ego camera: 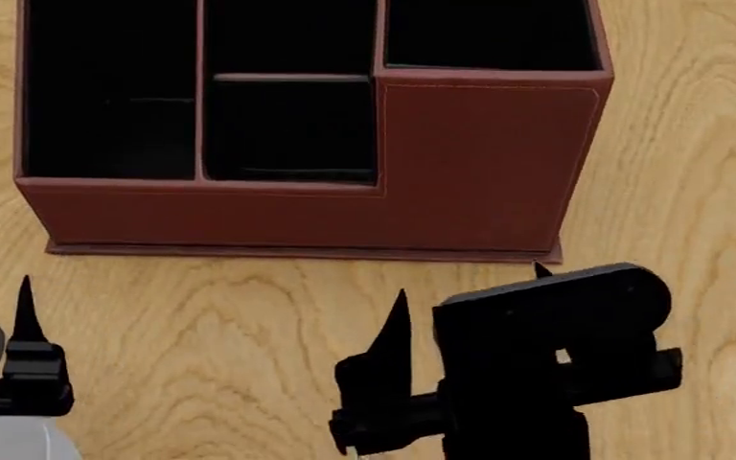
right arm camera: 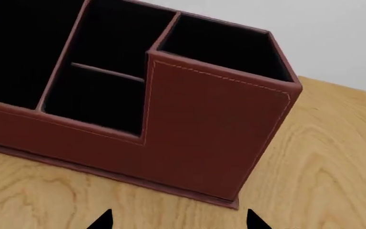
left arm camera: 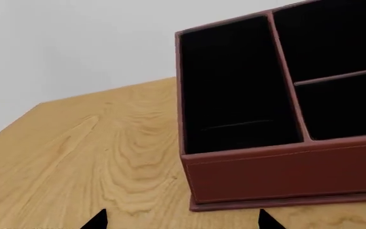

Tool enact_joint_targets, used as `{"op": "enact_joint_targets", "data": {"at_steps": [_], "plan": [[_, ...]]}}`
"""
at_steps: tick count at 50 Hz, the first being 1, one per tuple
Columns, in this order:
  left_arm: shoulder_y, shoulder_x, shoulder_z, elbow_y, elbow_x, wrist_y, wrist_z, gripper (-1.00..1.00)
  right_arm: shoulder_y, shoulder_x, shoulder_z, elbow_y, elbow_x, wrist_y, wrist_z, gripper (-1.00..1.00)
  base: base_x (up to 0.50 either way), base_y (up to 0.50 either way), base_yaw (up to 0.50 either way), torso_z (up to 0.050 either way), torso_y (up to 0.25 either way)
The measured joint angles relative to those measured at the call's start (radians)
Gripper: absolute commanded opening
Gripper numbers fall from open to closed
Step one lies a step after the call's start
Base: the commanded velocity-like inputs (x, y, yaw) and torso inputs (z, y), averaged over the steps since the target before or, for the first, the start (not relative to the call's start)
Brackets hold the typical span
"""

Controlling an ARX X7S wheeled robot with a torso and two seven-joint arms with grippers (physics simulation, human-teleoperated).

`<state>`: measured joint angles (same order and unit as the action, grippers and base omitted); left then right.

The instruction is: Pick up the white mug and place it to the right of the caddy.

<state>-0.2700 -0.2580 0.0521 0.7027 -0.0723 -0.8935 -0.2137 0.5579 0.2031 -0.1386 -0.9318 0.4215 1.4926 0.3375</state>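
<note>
The reddish-brown stitched leather-look caddy (ego camera: 471, 163) is filling the upper head frame on the wooden bench (ego camera: 688, 192). Both grippers, left (ego camera: 26, 316) and right (ego camera: 471, 297), are hovering with fingers apart, empty. The white mug is appearing nowhere; finding it seems the next step.

Caddy (ego camera: 471, 163) sat on the wooden counter (ego camera: 688, 192), black compartments up, taller section at its right end. Both grippers hovered on its near side, apart from it: left gripper (ego camera: 23, 326), right gripper (ego camera: 471, 307), jaws parted.
</note>
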Motion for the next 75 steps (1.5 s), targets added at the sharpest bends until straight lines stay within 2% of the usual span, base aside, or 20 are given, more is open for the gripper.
{"op": "enact_joint_targets", "data": {"at_steps": [7, 13, 20, 27, 37, 49, 60, 75], "plan": [[-0.009, -0.016, -0.013, 0.015, 0.002, -0.029, -0.003, 1.00, 0.161, 0.092, -0.016, 0.117, 0.636, 0.012, 0.459, 1.00, 0.00, 0.00, 0.00, 0.000, 0.000], [-0.015, -0.028, -0.020, 0.030, 0.002, -0.050, -0.004, 1.00, 0.294, 0.171, -0.091, 0.205, 1.064, -0.034, 0.752, 1.00, 0.00, 0.00, 0.00, 0.000, 0.000], [-0.018, -0.038, -0.025, 0.044, 0.003, -0.066, -0.007, 1.00, 0.434, 0.245, -0.188, 0.285, 1.422, -0.119, 0.967, 1.00, 0.00, 0.00, 0.00, 0.000, 0.000], [-0.020, -0.044, -0.028, 0.052, 0.003, -0.076, -0.009, 1.00, 0.566, 0.302, -0.282, 0.345, 1.672, -0.212, 1.086, 1.00, 0.00, 0.00, 0.00, 0.000, 0.000], [-0.022, -0.049, -0.031, 0.060, 0.000, -0.083, -0.011, 1.00, 0.739, 0.339, -0.405, 0.416, 1.894, -0.318, 1.157, 1.00, 0.00, 0.00, 0.00, 0.000, 0.000], [-0.024, -0.053, -0.039, 0.070, -0.007, -0.088, -0.012, 1.00, 0.914, 0.335, -0.540, 0.509, 2.074, -0.388, 1.168, 1.00, 0.00, 0.00, 0.00, 0.000, 0.000], [-0.017, -0.062, -0.066, 0.082, -0.014, -0.089, -0.011, 1.00, 1.001, 0.295, -0.639, 0.584, 2.155, -0.410, 1.145, 1.00, 0.00, 0.00, 0.00, 0.000, 0.000], [-0.003, -0.071, -0.099, 0.081, -0.022, -0.076, -0.010, 1.00, 1.022, 0.210, -0.733, 0.649, 2.170, -0.412, 1.089, 1.00, 0.00, 0.00, 0.00, 0.000, 0.000]]}}
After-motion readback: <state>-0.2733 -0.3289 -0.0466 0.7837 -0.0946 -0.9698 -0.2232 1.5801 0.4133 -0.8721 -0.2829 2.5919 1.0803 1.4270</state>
